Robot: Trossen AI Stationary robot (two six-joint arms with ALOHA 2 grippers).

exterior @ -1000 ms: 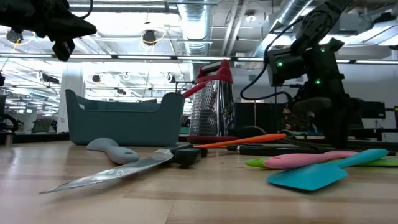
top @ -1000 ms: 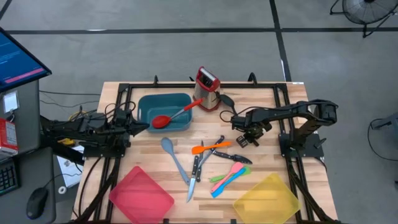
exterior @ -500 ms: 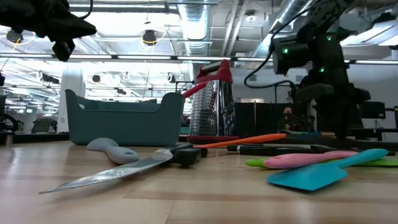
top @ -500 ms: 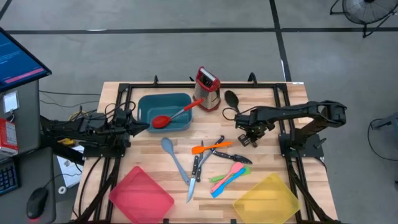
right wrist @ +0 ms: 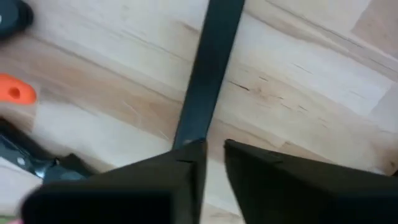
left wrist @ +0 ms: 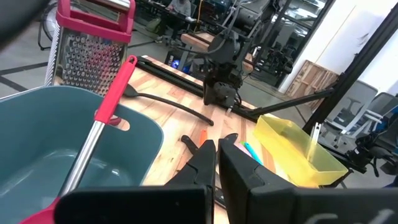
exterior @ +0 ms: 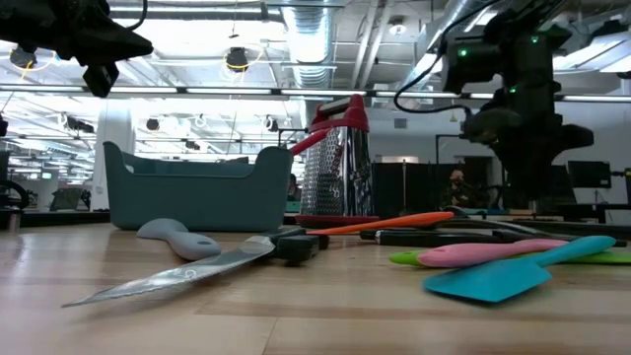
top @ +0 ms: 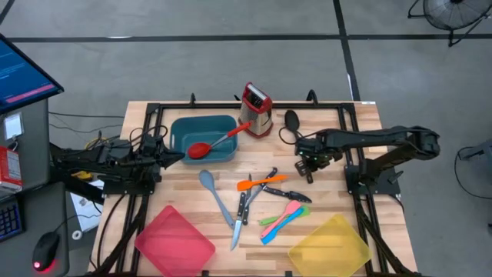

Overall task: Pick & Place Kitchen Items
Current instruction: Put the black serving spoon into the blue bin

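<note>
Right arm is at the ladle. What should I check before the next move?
1. Right gripper over the ladle handle: ok.
2. Ladle actually gripped: no; the right wrist view shows the handle running up to the gripper only.
3. Ladle apart from the grater: ok.
4. Left gripper out of the way, fingers shut, at the teal tray's edge: ok.
5. Room in the teal tray: ok; only the red spoon lies in it.

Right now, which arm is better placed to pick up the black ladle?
Right. Its end effector sits directly over the black ladle handle, while the left end effector waits shut beside the teal tray.
</note>
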